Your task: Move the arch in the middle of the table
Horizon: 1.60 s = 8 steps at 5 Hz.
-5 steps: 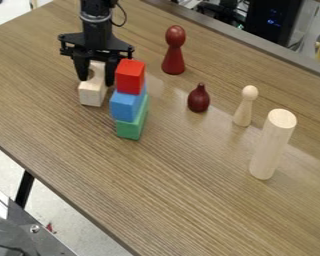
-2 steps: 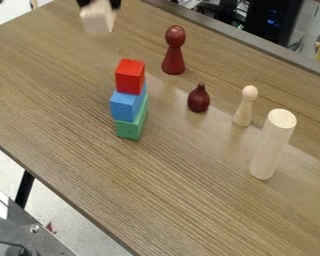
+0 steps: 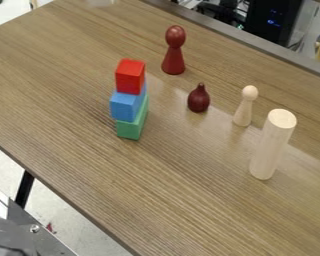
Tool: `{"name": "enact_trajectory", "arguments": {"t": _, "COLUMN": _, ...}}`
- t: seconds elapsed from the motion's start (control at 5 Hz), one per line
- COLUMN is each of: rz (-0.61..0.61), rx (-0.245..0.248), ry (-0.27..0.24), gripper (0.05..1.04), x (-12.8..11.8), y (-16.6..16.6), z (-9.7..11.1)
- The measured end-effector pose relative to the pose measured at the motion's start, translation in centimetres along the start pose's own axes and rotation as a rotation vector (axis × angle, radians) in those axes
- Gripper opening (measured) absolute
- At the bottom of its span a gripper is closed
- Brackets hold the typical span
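Note:
At the very top edge of the camera view, left of the middle, a pale sliver that looks like the underside of the wooden arch [image 3: 101, 2] hangs above the far part of the table. The brown wood-grain table [image 3: 183, 185] runs diagonally through the view, and its middle lies right of and nearer than the block stack.
Left of centre stands a stack with a red block [image 3: 130, 76], a blue block [image 3: 127, 105] and a green block [image 3: 132, 128]. Further right are a tall red peg [image 3: 174, 51], a dark red bulb [image 3: 199, 99], a small pale peg [image 3: 245, 106] and a pale cylinder [image 3: 273, 145].
The gripper has lifted the arch from beside the block stack, up towards the top edge of the view. The stack, pegs, bulb and cylinder have stayed put.

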<state>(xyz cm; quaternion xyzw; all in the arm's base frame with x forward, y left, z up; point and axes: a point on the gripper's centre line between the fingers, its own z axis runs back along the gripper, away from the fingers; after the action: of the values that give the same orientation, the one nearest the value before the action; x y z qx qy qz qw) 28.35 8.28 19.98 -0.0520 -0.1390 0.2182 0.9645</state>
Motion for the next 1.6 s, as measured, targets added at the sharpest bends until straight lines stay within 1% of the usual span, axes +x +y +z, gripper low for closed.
{"name": "enact_trajectory", "arguments": {"t": 0.2, "rz": -0.139, "rx": 0.035, "ry": 0.091, "gripper": 0.562, "x": -4.4, "y": -3.1, "z": -3.0}}
{"name": "enact_trajectory", "arguments": {"t": 0.4, "rz": -0.261, "rx": 0.064, "ry": 0.101, "gripper": 0.562, "x": -8.8, "y": -4.9, "z": -5.3}}
{"name": "enact_trajectory", "arguments": {"t": 0.6, "rz": -0.343, "rx": 0.095, "ry": 0.094, "gripper": 0.562, "x": -12.1, "y": -5.5, "z": -7.7}}
{"name": "enact_trajectory", "arguments": {"t": 0.8, "rz": -0.363, "rx": 0.121, "ry": 0.099, "gripper": 0.562, "x": -13.1, "y": -5.7, "z": -10.6}}
{"name": "enact_trajectory", "arguments": {"t": 1.0, "rz": -0.357, "rx": 0.142, "ry": 0.084, "gripper": 0.562, "x": -12.7, "y": -5.7, "z": -13.1}}
{"name": "enact_trajectory", "arguments": {"t": 1.2, "rz": -0.352, "rx": 0.153, "ry": 0.086, "gripper": 0.562, "x": -11.9, "y": -6.0, "z": -15.3}}
{"name": "enact_trajectory", "arguments": {"t": 1.4, "rz": -0.334, "rx": 0.141, "ry": 0.065, "gripper": 0.631, "x": -10.1, "y": -7.0, "z": -16.1}}
{"name": "enact_trajectory", "arguments": {"t": 1.6, "rz": -0.299, "rx": 0.134, "ry": 0.067, "gripper": 0.925, "x": -9.2, "y": -6.9, "z": -15.9}}
